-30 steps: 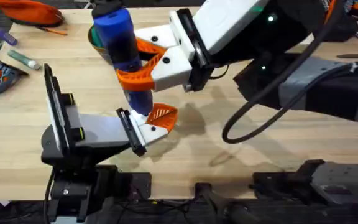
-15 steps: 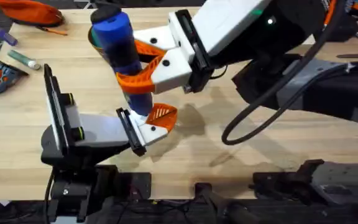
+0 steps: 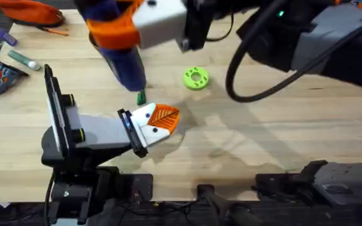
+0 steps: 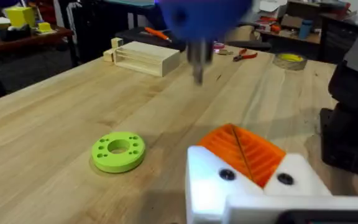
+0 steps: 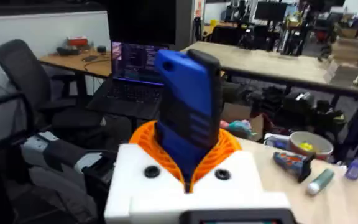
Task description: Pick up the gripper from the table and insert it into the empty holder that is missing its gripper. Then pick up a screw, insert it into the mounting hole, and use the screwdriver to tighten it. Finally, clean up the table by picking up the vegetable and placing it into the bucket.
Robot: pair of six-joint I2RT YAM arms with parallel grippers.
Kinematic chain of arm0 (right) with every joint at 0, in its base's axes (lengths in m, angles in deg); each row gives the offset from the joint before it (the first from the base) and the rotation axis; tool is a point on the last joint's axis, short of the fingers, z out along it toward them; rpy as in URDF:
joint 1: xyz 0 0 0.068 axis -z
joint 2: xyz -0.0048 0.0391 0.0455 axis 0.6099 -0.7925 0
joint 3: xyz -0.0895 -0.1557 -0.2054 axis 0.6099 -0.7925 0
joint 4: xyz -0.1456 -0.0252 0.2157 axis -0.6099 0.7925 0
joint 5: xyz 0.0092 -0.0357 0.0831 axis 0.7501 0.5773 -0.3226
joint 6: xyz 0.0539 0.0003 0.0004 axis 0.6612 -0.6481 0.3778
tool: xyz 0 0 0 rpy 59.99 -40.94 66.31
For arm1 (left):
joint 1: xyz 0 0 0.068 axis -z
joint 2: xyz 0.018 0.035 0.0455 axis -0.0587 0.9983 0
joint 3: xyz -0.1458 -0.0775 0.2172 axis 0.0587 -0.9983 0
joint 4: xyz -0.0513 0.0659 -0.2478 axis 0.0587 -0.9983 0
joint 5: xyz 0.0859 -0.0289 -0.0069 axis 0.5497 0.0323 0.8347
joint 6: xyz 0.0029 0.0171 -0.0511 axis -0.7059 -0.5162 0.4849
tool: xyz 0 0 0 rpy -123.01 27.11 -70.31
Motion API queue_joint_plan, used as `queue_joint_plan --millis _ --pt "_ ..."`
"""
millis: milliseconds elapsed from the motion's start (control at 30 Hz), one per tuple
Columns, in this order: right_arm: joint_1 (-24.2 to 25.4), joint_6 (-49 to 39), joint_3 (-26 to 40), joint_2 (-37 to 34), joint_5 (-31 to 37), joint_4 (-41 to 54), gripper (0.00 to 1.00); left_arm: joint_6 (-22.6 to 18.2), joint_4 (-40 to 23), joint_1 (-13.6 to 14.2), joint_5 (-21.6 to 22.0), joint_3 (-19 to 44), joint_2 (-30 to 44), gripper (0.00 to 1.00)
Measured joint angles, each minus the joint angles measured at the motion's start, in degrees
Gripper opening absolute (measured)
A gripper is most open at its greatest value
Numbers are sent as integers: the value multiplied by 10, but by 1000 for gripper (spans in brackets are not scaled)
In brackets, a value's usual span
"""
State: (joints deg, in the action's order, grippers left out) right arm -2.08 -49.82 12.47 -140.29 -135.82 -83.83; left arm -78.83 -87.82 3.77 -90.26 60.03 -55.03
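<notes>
1. Screwdriver [image 3: 121,53], blue and pen-shaped with a thin metal bit, is clenched between the right gripper [image 3: 115,28] fingers and held upright above the table [image 3: 263,144], bit pointing down.
2. It is judged to be being lifted away from the mounting hole.
3. The orange gripper [image 3: 163,116] is seated in the left gripper [image 3: 153,125] mount just below the bit; whether those fingers are closed cannot be told.
4. A lime green disc [image 3: 195,78] lies near.

Blue pen-shaped screwdriver [image 3: 123,53] hanging bit-down above orange ribbed gripper [image 3: 163,115], now sitting in white holder [image 3: 148,130].
</notes>
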Motion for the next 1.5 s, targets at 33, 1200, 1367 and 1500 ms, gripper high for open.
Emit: queue_joint_plan --millis 33,1200,1367,1500 --pt "1 -2 7 0 -1 0 22 0 0 0 0 0 0 14" --pt "197 -470 242 6 559 917 22 0 0 0 0 0 0 14" --pt "197 -561 242 4 630 935 22 0 0 0 0 0 0 14" --pt "197 -642 243 -2 678 1002 22 0 0 0 0 0 0 14"
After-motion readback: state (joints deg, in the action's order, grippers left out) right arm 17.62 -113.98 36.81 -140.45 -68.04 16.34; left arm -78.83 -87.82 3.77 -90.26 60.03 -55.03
